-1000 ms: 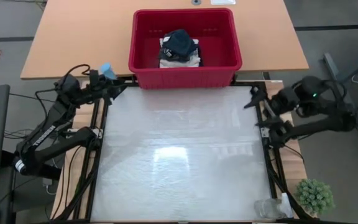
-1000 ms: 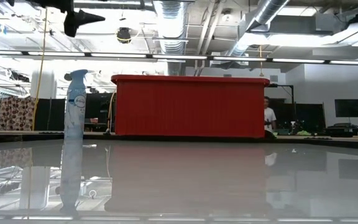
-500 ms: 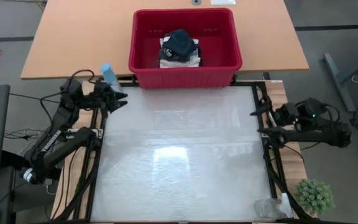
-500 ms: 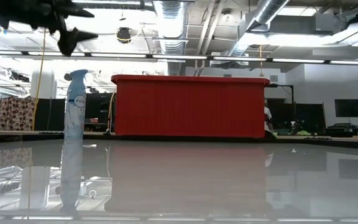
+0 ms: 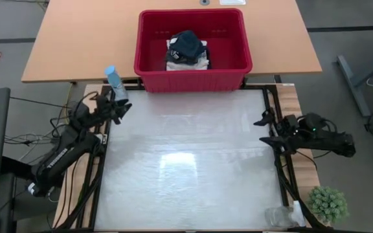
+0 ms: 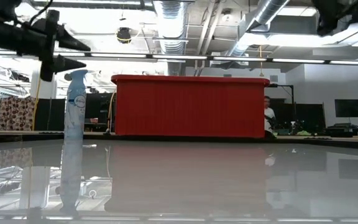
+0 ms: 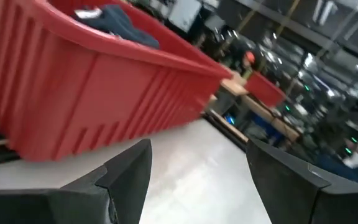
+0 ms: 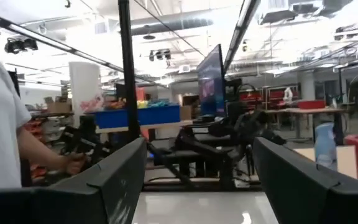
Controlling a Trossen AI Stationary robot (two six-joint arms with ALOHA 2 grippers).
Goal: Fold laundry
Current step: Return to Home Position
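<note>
Laundry [image 5: 188, 49] stacked in bin [image 5: 149, 67] at far edge of desk [image 5: 186, 175]; left tool [image 5: 125, 109], fingers apart, near spray bottle [image 5: 114, 80], right tool [image 5: 261, 130], fingers apart, at right edge: risk is a left-arm swing toppling the bottle.

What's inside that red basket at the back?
In the red basket lies a folded pile: a dark garment on top, a white one beneath. Anything lower is covered.

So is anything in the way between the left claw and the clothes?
Yes: the red basket's front wall. The clothes lie inside the basket, and the open left gripper hangs outside it, near a spray bottle.
</note>
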